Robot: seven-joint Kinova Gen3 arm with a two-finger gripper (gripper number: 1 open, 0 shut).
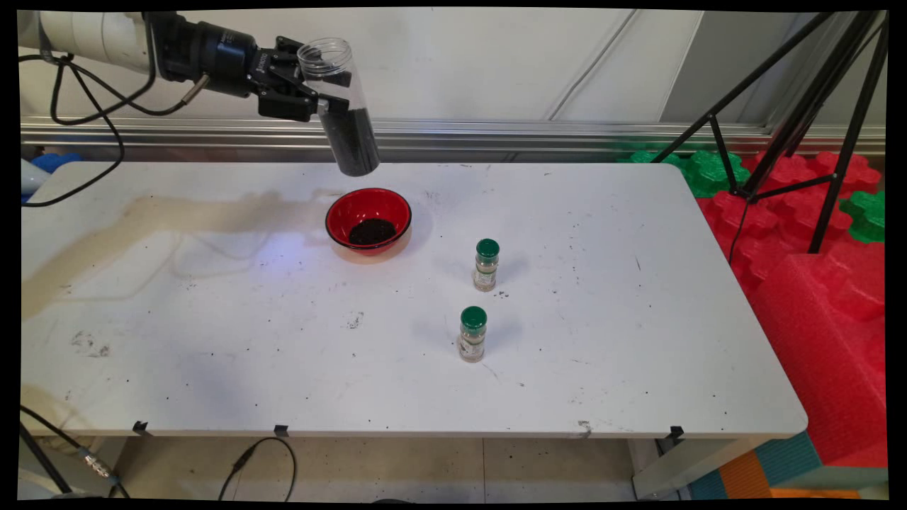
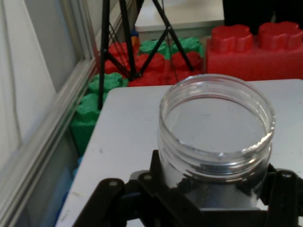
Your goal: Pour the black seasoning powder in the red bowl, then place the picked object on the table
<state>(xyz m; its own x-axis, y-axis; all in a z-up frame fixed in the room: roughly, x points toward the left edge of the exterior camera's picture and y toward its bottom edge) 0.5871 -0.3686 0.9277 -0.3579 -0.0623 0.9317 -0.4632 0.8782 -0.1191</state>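
Observation:
My gripper (image 1: 322, 95) is shut on a clear plastic jar (image 1: 340, 106) held high above the table's far side, nearly upright and leaning slightly. The jar's mouth is open at the top and dark grains fill its lower half. In the hand view the jar's open rim (image 2: 217, 123) fills the middle, clamped between the black fingers (image 2: 156, 184). Below and slightly right of the jar sits a red bowl (image 1: 368, 219) with a heap of dark grains in it.
Two small spice jars with green lids stand right of the bowl, one (image 1: 486, 265) farther and one (image 1: 472, 333) nearer. A black tripod (image 1: 793, 113) and red and green foam blocks (image 1: 815, 234) stand beyond the table's right edge. Dark crumbs dot the tabletop.

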